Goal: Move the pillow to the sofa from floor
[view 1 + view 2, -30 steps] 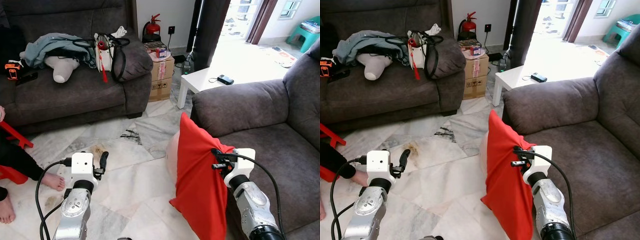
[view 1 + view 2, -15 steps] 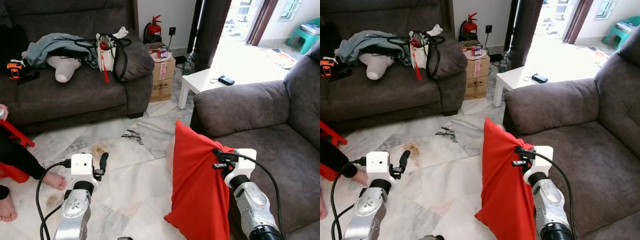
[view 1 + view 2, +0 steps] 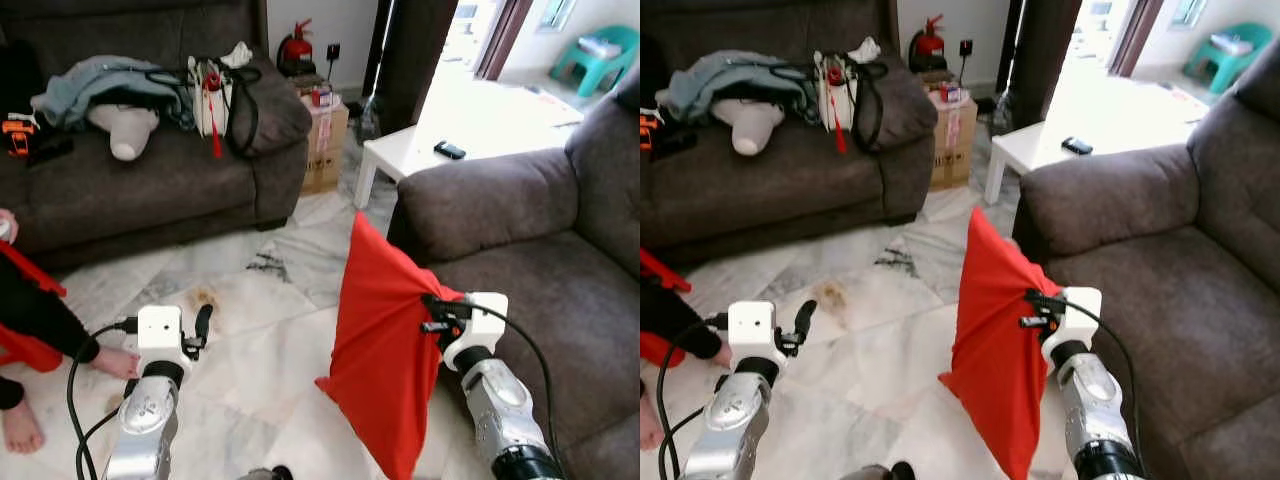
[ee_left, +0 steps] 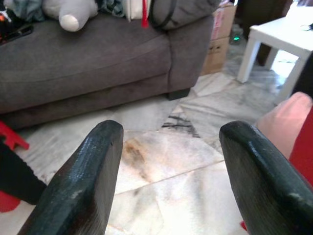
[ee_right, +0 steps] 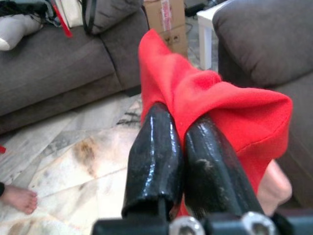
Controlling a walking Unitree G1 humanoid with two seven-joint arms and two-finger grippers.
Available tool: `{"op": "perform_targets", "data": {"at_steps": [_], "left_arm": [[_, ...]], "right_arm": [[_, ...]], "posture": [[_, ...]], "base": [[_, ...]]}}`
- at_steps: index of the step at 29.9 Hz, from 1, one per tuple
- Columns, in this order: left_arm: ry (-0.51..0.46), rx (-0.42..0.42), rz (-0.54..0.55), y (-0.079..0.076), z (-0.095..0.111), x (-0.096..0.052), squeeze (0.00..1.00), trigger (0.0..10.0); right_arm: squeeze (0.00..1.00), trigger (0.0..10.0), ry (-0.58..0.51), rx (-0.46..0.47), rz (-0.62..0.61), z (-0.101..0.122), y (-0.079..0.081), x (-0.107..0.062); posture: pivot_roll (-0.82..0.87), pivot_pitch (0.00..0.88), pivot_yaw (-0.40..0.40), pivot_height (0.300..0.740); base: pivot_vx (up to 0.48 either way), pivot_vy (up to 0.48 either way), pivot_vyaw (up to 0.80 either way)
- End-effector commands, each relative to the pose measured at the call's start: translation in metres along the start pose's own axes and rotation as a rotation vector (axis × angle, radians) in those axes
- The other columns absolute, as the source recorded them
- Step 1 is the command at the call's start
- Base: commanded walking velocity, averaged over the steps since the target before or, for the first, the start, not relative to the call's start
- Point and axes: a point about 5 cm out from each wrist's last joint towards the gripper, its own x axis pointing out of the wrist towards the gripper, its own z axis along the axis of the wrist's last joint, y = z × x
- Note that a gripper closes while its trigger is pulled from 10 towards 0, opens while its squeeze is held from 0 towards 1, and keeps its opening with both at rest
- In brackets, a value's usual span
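Observation:
The red pillow (image 3: 385, 350) hangs off the floor, pinched at its upper edge by my right gripper (image 3: 434, 312), which is shut on the fabric (image 5: 215, 98). It dangles just left of the grey sofa (image 3: 540, 270) on my right, in front of the seat cushion's edge. My left gripper (image 3: 203, 325) is held low over the marble floor, open, with nothing between its fingers (image 4: 83, 181).
A second grey sofa (image 3: 150, 190) at the back left carries clothes, a bag and a white pillow. A cardboard box (image 3: 322, 150), a fire extinguisher (image 3: 297, 48) and a white low table (image 3: 440, 150) stand behind. A person's feet rest on the floor at left.
The camera has shifted a little. The pillow has swung and risen slightly in my right gripper; the person's foot now reaches nearer my left arm.

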Motion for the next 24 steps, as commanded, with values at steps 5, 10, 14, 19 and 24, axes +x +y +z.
{"op": "perform_targets", "data": {"at_steps": [5,10,14,19,24], "left_arm": [[0.004,0.001,0.004,0.0015,-0.0005,-0.0007,0.0,10.0],[0.0,0.003,0.006,0.0017,-0.0004,-0.0008,0.0,10.0],[-0.003,0.003,0.005,0.001,-0.0004,-0.0013,0.0,10.0],[0.001,-0.002,0.007,0.0004,-0.0013,-0.0017,0.0,10.0],[0.008,-0.008,0.011,0.0007,-0.0024,-0.002,0.0,10.0]], "right_arm": [[0.0,10.0,-0.111,-0.037,-0.004,0.0255,-0.002,0.0069],[0.0,10.0,-0.118,-0.038,-0.008,0.0263,-0.0026,0.0068],[0.0,10.0,-0.114,-0.027,0.0,0.0267,-0.0021,0.0079],[0.0,10.0,-0.109,-0.03,0.002,0.0267,-0.0024,0.0081],[0.0,10.0,-0.104,-0.033,-0.001,0.0262,-0.0031,0.0081]], "posture": [[0.05,0.082,-0.075,0.74],[0.05,0.082,-0.078,0.74],[0.05,0.083,-0.08,0.74],[0.05,0.082,-0.083,0.74],[0.05,0.083,-0.083,0.74]], "base": [[0.0,0.398,-0.51],[0.0,0.318,0.0],[0.0,0.0,0.0],[0.0,0.0,-0.69],[0.0,0.0,-0.8]]}}
